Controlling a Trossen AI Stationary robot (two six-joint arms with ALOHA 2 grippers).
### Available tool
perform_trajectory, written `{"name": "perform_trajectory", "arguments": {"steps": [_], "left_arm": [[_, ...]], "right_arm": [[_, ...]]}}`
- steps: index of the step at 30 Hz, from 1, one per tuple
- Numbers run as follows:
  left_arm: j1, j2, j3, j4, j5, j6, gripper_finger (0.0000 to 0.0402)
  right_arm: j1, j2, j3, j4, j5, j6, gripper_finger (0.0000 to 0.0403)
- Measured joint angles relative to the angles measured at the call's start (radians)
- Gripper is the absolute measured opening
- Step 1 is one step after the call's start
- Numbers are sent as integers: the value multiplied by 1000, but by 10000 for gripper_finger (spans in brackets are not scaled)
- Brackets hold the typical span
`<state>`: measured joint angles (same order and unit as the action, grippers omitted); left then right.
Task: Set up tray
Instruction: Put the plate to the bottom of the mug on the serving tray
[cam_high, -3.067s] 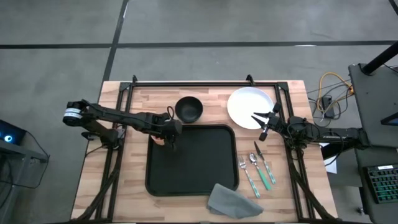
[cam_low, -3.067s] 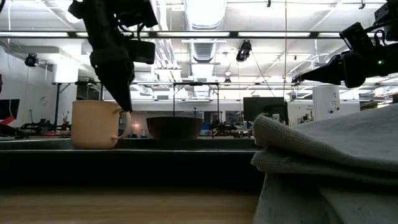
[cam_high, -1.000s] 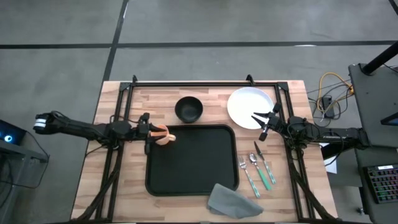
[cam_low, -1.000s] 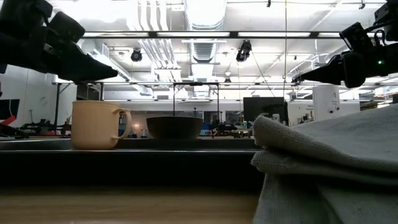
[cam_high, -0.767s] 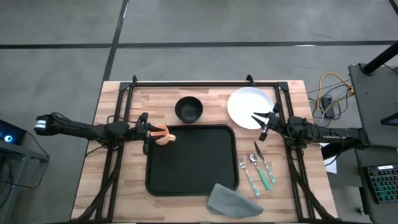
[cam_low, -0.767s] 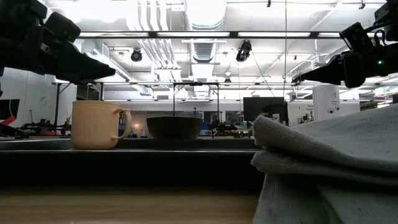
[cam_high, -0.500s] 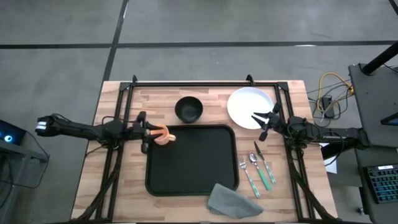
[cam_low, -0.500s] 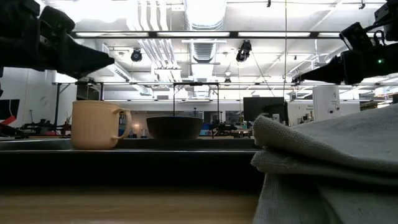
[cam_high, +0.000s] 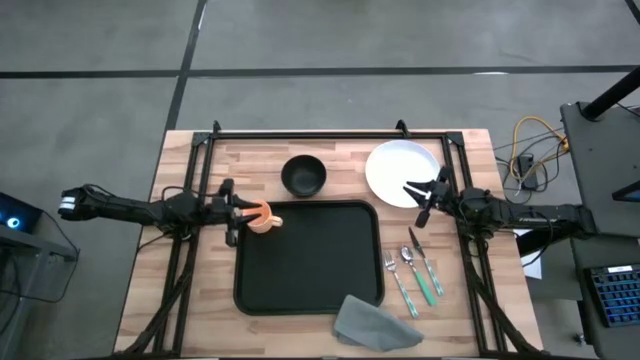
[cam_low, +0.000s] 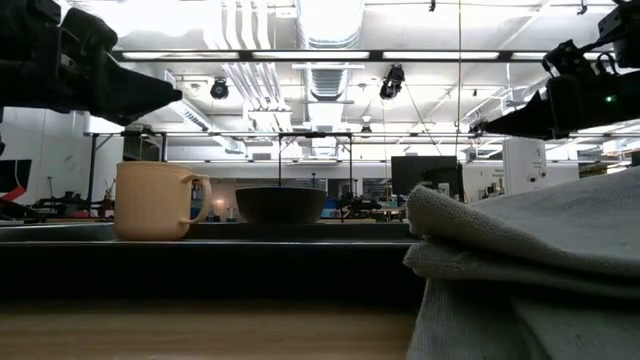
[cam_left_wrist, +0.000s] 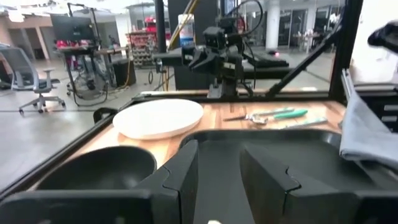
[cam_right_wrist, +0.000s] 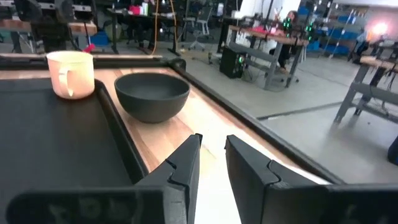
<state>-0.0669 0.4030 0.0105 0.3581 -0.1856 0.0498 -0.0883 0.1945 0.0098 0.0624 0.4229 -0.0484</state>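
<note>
The black tray (cam_high: 310, 262) lies in the middle of the table. A tan cup (cam_high: 259, 218) stands upright in its far left corner; it also shows in the low view (cam_low: 152, 200) and the right wrist view (cam_right_wrist: 71, 73). My left gripper (cam_high: 233, 213) is open and empty, just left of the cup and above it (cam_low: 150, 95); its fingers frame the tray in the left wrist view (cam_left_wrist: 217, 180). My right gripper (cam_high: 420, 196) is open and empty, above the near right rim of the white plate (cam_high: 400, 172), which also shows below its fingers (cam_right_wrist: 211, 171).
A black bowl (cam_high: 303, 175) stands beyond the tray's far edge, left of the plate. A fork, a spoon and a green-handled knife (cam_high: 415, 270) lie right of the tray. A grey folded napkin (cam_high: 365, 320) lies at the tray's near right corner. A black frame (cam_high: 300, 133) runs along the far edge.
My left gripper has drawn back a little toward the table's left edge and risen slightly, staying open. The cup stands unmoved on the tray. My right gripper has turned a little over the plate.
</note>
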Motion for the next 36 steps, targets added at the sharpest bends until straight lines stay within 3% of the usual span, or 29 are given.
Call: {"name": "perform_trajectory", "arguments": {"steps": [11, 22, 29, 36], "left_arm": [[0, 0, 0, -29, 0, 26, 98], [0, 2, 0, -41, 0, 27, 99], [0, 2, 0, -41, 0, 27, 99], [0, 2, 0, -40, 0, 27, 99]], "right_arm": [[0, 200, 41, -17, -1, 49, 76], [0, 427, 257, -343, -4, 111, 158], [0, 564, 348, -361, -4, 117, 212], [0, 695, 387, -381, -8, 117, 226]]}}
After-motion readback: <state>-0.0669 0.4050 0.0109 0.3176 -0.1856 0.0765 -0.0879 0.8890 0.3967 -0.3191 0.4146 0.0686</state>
